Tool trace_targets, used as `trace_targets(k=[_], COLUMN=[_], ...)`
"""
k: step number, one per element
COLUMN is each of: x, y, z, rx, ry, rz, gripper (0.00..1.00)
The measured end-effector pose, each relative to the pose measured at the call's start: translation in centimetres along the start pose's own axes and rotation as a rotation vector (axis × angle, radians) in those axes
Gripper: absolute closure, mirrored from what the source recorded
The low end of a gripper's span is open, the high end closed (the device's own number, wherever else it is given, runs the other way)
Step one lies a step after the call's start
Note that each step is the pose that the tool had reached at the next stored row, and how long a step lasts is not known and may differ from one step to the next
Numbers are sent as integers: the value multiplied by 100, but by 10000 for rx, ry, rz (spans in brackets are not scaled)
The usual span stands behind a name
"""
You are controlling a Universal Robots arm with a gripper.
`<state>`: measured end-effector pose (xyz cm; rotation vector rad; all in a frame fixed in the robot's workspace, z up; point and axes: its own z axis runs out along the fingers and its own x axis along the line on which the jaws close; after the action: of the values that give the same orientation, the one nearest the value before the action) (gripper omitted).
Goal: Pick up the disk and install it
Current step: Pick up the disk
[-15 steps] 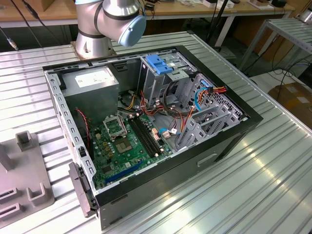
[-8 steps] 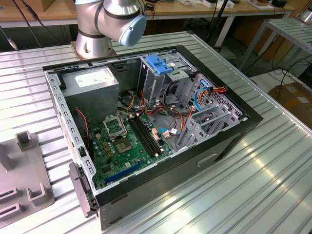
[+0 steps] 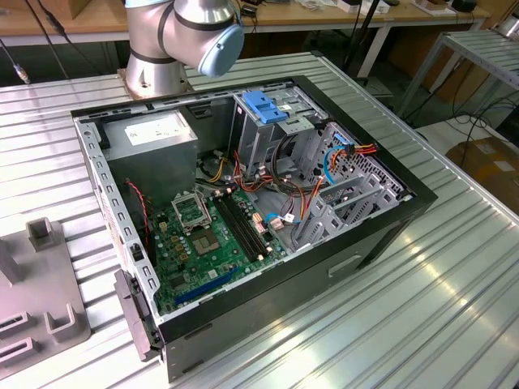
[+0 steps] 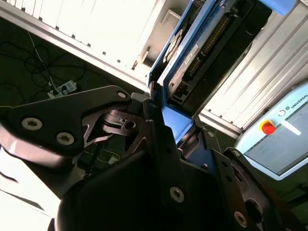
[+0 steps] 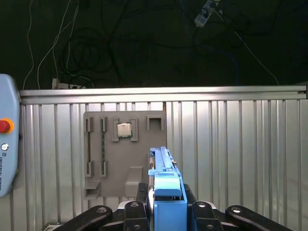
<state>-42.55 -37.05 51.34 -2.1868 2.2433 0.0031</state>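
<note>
**A:** How is the gripper (image 5: 166,214) found?

**B:** It is closed narrowly on the disk (image 5: 166,185), which is clamped edge-on between the 2 fingers (image 4: 161,149). Its blue frame and connector edge are seen in the second wrist view.

**A:** Where is the disk carried?

**B:** It is held over the ribbed aluminium table (image 5: 240,144), near the grey fixture plate (image 5: 103,159), in which a processor chip (image 5: 124,129) is seated.

**A:** And the computer case (image 3: 381,235)?

**B:** In the exterior view it is seen opened. The silver drive cage (image 3: 253,142) is placed at 1 o'clock of the motherboard (image 3: 203,239) and is topped by a blue bracket (image 3: 265,105). The fixture plate lies at 8 o'clock of the case.

**A:** How far along is the task judged?

**B:** Of 2 steps, 1, the pick-up, is judged done. Installation is judged not yet done, since the disk is clamped in the gripper rather than seated in the case.
</note>
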Motion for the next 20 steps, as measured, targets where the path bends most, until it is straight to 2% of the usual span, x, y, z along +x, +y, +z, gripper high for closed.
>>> trace_targets(k=[2, 9, 13, 15, 19, 20], x=[-2, -5, -8, -11, -13, -14], y=[-56, -184, -324, -416, -502, -546], z=[0, 1, 1, 2, 2, 3], rx=[0, 0, 0, 0, 0, 1], ry=[0, 0, 0, 0, 0, 0], rz=[0, 0, 0, 0, 1, 0], gripper=[63, 63, 63, 63, 63, 63])
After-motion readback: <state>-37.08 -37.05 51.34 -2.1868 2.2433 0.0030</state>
